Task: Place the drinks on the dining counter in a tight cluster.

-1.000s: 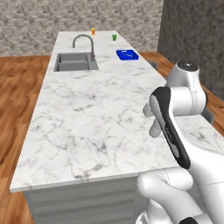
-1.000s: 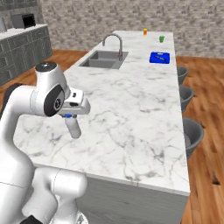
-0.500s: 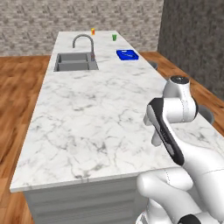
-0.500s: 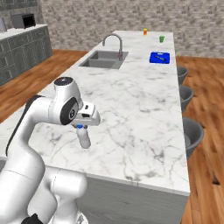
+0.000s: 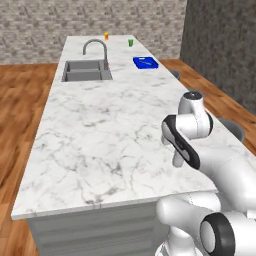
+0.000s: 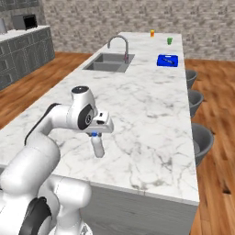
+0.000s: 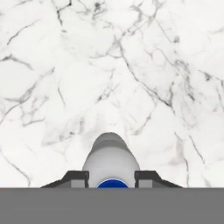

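Water bottle [image 6: 97,146] sits in your hand [image 6: 95,134], the two dark fingers [image 7: 76,178] pinched in on either side of its neck just below the blue cap, so the jaws are closed on it and not on air. The grip is high and from above, which lets the body hang straight down and leaves the base free to meet the table [image 6: 151,110] flat. In the right base view the bottle hangs upright over the near part of the marble, close to the surface; whether it already touches, you cannot tell from these pictures. In the hand view the bare veined top lies all around the bottle with nothing beside it, so this looks like the spot where the cluster would begin.

Far along the table are the sink [image 5: 86,70] and its curved faucet [image 5: 95,48], then a blue tray [image 5: 145,62], and at the far end a small orange cup [image 5: 106,35] and a green cup [image 5: 130,42]; these last two are likely the other drinks to gather. All are well apart from your bottle. The near placement probably suits you because it keeps the arm's reach short and leaves room around the bottle for the other two drinks to be set just beside it.
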